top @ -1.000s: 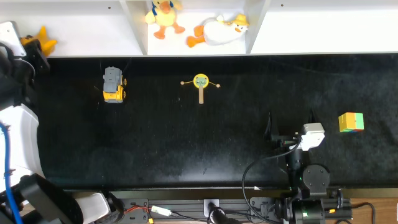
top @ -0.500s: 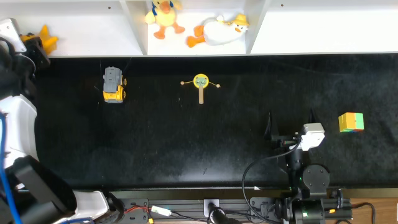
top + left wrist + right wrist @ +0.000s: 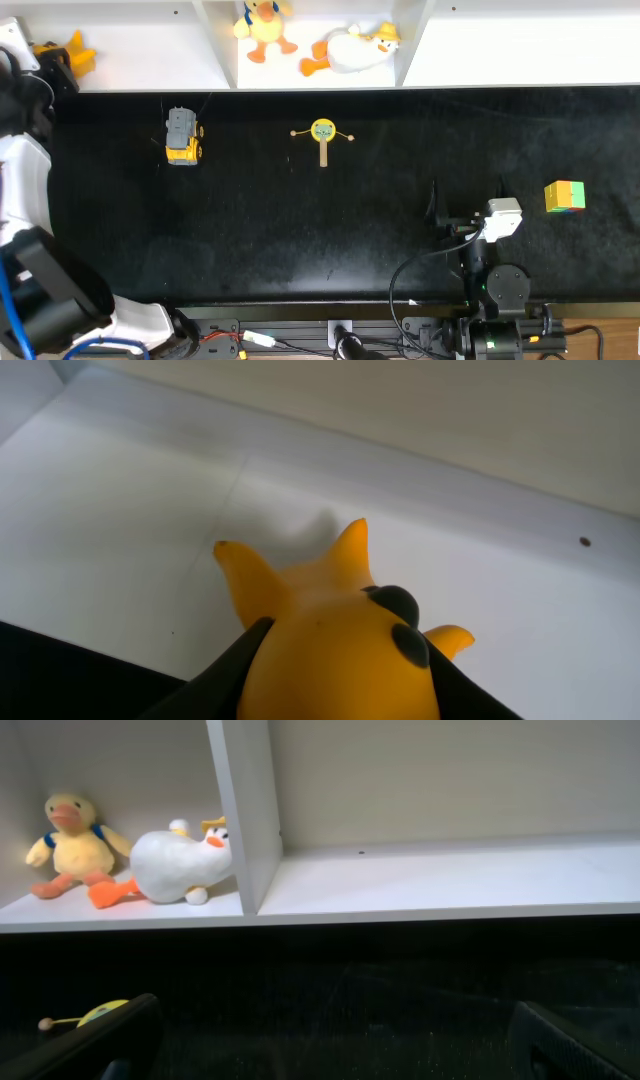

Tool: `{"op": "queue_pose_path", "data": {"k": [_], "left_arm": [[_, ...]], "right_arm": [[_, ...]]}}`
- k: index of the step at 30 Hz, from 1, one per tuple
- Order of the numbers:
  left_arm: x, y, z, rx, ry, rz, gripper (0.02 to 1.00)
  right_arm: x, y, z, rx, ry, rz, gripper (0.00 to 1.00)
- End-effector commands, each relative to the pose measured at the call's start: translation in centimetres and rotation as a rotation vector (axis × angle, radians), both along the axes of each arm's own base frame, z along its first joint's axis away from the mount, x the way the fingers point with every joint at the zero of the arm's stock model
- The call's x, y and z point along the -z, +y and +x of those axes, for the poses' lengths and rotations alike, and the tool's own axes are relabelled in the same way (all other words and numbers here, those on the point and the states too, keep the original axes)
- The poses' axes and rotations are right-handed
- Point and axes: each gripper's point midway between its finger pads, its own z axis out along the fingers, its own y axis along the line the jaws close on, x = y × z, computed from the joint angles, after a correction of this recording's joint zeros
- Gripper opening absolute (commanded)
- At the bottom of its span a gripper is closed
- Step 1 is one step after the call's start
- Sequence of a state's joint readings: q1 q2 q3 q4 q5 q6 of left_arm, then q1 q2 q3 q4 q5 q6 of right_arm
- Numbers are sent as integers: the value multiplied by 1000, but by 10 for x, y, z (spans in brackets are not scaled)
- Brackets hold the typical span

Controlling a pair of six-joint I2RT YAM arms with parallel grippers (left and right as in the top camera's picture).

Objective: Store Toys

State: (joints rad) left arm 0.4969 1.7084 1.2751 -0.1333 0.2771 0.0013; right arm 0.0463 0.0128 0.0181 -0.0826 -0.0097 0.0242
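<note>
Left end effector (image 3: 345, 695): fingers closed against both flanks of a small yellow-orange moulded figure toy with pointed ears and black spots (image 3: 325, 625). The toy hangs in the grip just above the floor of the white shelf (image 3: 130, 60), in the left-hand compartment. I cannot tell whether its underside is touching the floor.

Handling, by judgement: the toy looks light and hollow, with a smooth, rounded skin of plastic or vinyl. It is likely slick under the pads and may give a little if squeezed. The broad body is the sound place to hold it, as it is held now. The ears and side nubs are thin and would twist out of a grip. It does not look fragile, but its round base may roll when let go.

Right end effector (image 3: 466, 195): fingers spread wide, nothing between them, well above the black tabletop (image 3: 300, 220) facing the shelf.

Waiting on the tabletop:
- A grey-and-yellow toy truck (image 3: 182, 136): rigid, so grip it across the body.
- A yellow round-headed rattle on a wooden stick (image 3: 322, 135): flat, so take it by the stick.
- A multicoloured cube (image 3: 565, 196): hard, with flat faces.

Middle compartment: a yellow plush duck (image 3: 264, 24) and a white plush goose (image 3: 355, 48).
</note>
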Motion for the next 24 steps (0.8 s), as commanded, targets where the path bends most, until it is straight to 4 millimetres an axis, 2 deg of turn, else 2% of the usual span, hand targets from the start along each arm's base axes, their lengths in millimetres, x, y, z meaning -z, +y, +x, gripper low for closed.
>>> {"op": "queue_pose_path", "data": {"k": [1,5,14,24], "left_arm": [[-8,5,7,-29,-2,-9,371],[-10,14,2,-86,40,9,367],[-31,13,-4,-136,117,38,369],[-20,12,-3,-150,132,-4,375]], "right_arm": [[4,-2,0,11,0,-5,996],[4,-2,0,11,0,-5,996],[4,-2,0,11,0,-5,993],[4,-2,0,11,0,-5,996]]}}
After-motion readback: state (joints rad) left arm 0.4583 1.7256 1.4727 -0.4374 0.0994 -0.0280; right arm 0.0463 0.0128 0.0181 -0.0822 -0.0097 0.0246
